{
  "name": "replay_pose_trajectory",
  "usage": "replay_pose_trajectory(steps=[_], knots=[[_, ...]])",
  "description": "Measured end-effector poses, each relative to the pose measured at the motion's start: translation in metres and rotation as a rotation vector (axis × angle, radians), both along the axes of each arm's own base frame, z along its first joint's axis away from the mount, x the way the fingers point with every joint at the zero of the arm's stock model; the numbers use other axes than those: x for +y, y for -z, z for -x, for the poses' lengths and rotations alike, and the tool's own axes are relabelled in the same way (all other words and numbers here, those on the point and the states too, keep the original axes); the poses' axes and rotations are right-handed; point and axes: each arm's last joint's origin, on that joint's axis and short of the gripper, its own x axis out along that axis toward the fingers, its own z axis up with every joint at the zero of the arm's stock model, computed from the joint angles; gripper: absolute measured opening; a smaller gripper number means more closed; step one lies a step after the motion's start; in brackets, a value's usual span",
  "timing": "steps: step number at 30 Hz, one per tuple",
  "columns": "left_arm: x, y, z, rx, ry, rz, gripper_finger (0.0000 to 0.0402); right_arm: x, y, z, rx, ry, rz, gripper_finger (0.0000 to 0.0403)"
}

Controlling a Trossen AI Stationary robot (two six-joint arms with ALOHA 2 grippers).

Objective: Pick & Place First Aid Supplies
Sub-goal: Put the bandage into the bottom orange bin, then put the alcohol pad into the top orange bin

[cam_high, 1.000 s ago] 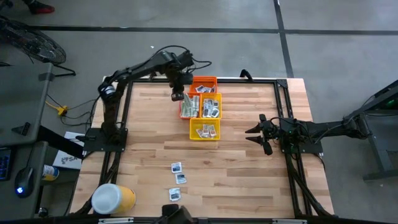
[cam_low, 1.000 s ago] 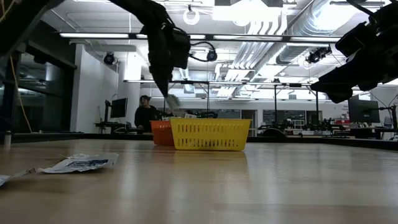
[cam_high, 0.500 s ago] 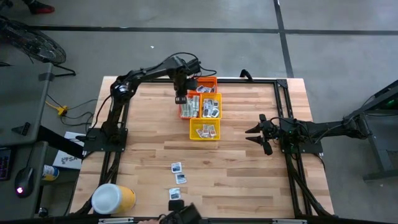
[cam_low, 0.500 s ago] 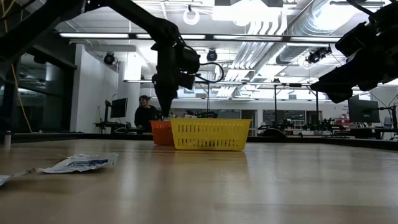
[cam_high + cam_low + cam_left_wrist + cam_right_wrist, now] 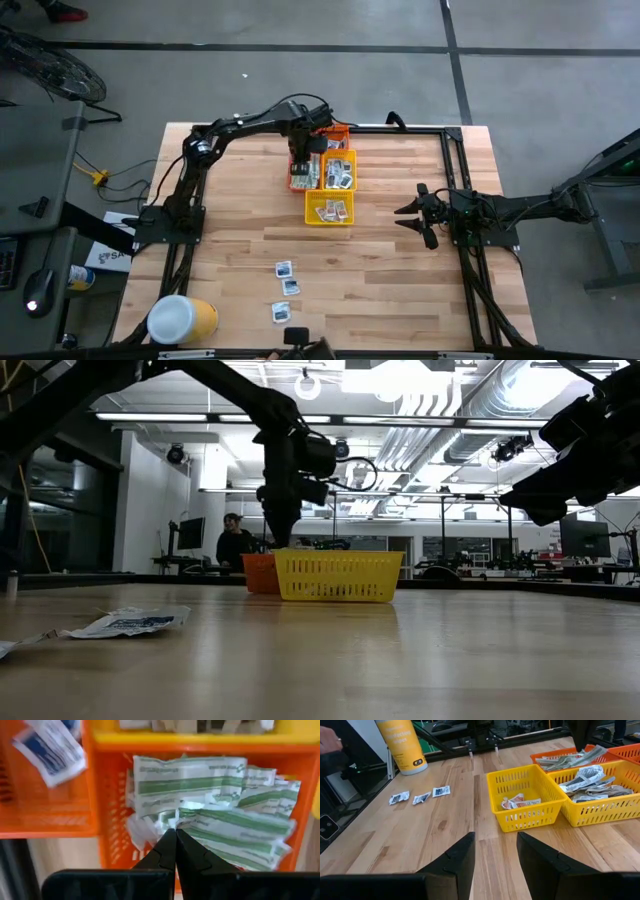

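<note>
Three white square packets (image 5: 286, 287) lie loose on the wooden surface (image 5: 400, 270) near the yellow tub (image 5: 182, 320), well apart from the baskets. Left gripper (image 5: 175, 836) is pinched fully together on a green-and-white packet, hanging over the orange basket (image 5: 107, 810) stacked with green-and-white strips (image 5: 210, 795). Right gripper (image 5: 412, 220) waits over the surface's right side with jaws partly open, holding nothing, near the yellow basket (image 5: 530, 800).

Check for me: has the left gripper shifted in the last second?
Yes. In the high view the left gripper has moved rightward from beside the baskets' left edge to over the orange basket of green-striped packets, fingers shut.
</note>
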Motion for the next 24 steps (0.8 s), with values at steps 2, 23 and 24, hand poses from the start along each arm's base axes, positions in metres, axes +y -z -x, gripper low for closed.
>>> replay_pose_trajectory(steps=[2, 23, 24], knots=[[0.001, 0.005, -0.002, 0.018, -0.022, -0.015, 0.0000, 0.000, 0.000, 0.000, 0.000, 0.000, 0.000, 0.0139], [0.000, 0.006, 0.006, 0.142, -0.204, -0.056, 0.0119, 0.000, 0.000, 0.000, 0.000, 0.000, 0.000, 0.0139], [-0.001, 0.006, 0.008, 0.159, -0.207, -0.056, 0.0125, 0.000, 0.000, 0.000, 0.000, 0.000, 0.000, 0.0139]])
